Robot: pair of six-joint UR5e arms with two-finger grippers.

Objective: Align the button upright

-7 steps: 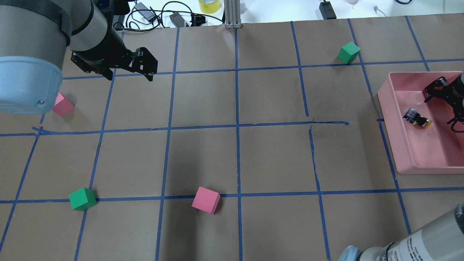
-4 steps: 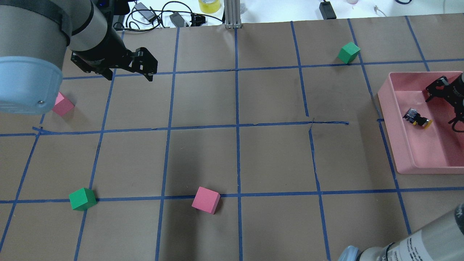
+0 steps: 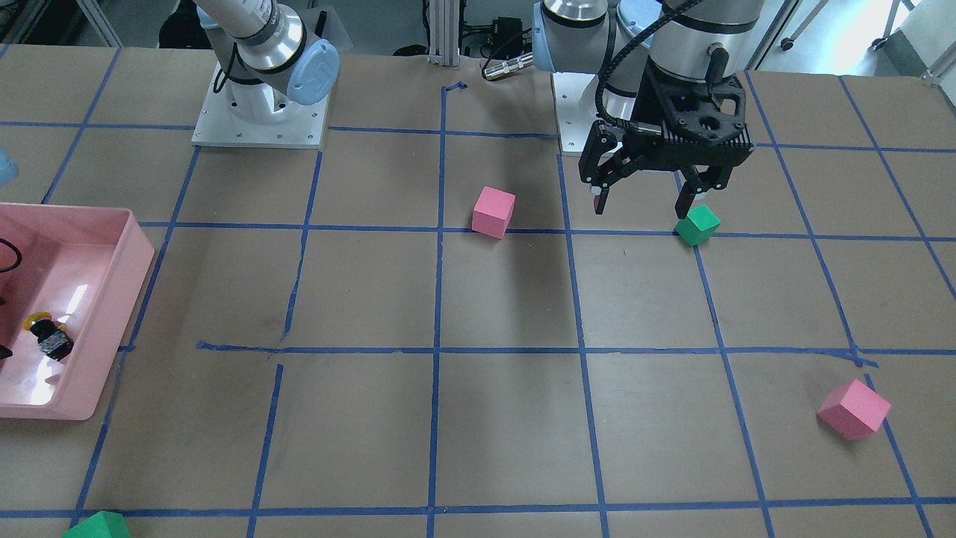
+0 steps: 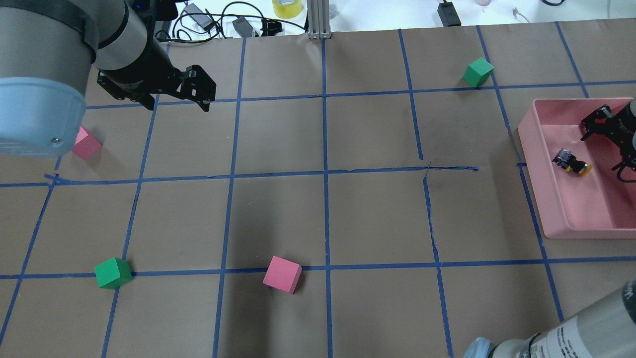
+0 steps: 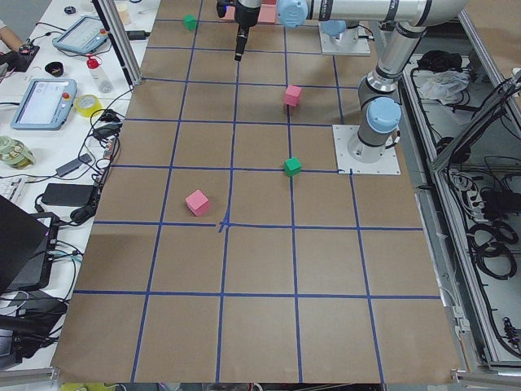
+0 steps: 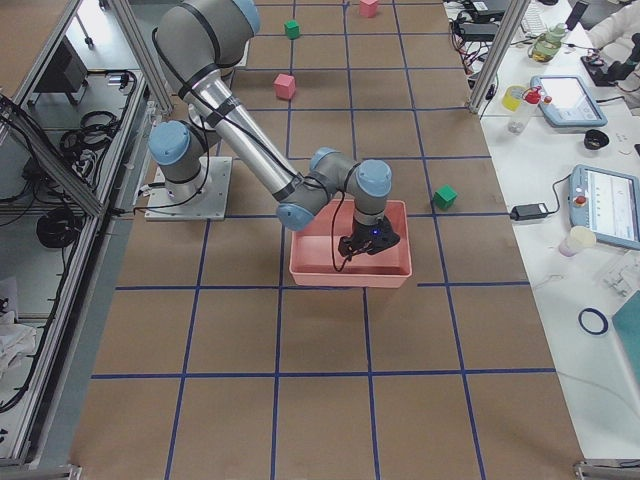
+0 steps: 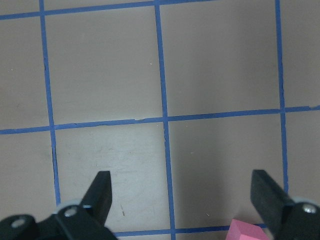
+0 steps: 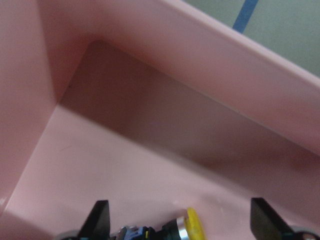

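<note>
Jaws of the left gripper (image 3: 641, 203) stood wide apart in the front-facing view and held nothing. It hung above the brown table (image 3: 508, 433), well apart from the pink tray (image 3: 133, 258). The button (image 3: 46, 335) lay on its side on the floor of this tray, with the yellow cap turned toward the robot's side of the table. A pink cube (image 3: 494, 211) and a green cube (image 3: 697, 225) sat on the table nearer to the robot's bases.

In the overhead view the right gripper (image 4: 603, 151) was inside the tray with its two fingers spread apart. The button (image 4: 572, 163) lay just beside it and was not gripped.

From the left end of the table the left gripper (image 5: 238, 50) looked small, and its jaws could not be judged there.

From the right end, the right gripper (image 6: 366, 243) reached down into the tray (image 6: 300, 268).

The left wrist camera showed both fingers far from each other, with taped table and part of a pink cube between them.

The right wrist camera showed the fingers apart as well. The lying button (image 8: 172, 231) appeared between them at the lower edge, and they were not closed on it.
</note>
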